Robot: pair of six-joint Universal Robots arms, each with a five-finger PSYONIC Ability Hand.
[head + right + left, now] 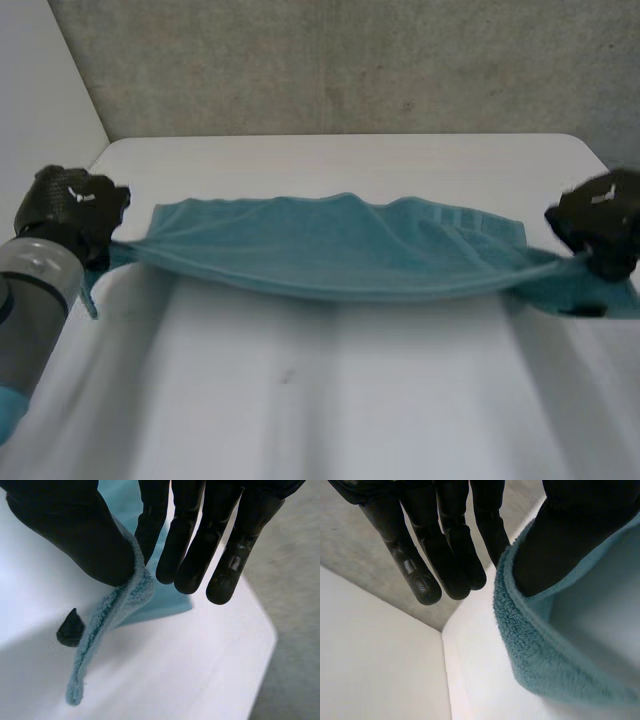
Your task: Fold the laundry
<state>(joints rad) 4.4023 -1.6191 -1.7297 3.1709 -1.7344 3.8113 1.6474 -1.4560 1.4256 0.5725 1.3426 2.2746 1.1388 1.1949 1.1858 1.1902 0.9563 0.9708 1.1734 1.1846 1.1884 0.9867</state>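
The teal terry-cloth towel [330,245] is stretched across the middle of the white table [330,410], held between the two hands. Its near long edge is raised above the table and sags a little in the middle, while the far part seems to lie on the table or very close to it. The black left hand [70,205] has the towel at its left end. In the left wrist view the thick hem wraps round the thumb [560,545] and is, as far as I can see, nipped against the nearest finger, while the other fingers [445,555] are almost straight and free. The black right hand [600,225] holds the right end in the same manner: the right wrist view shows the hem squeezed between the thumb [75,530] and the first finger, and the remaining fingers [200,540] are spread and touch nothing. A short piece of cloth hangs below each hand. My judgement is that the task is at an early stage. Both ends are secured, but the cloth is not yet flat, I see no finished fold, and I cannot tell if the towel is already doubled. What is left, I think, is to draw the raised edge toward the near side, lay it down evenly, and then fold.
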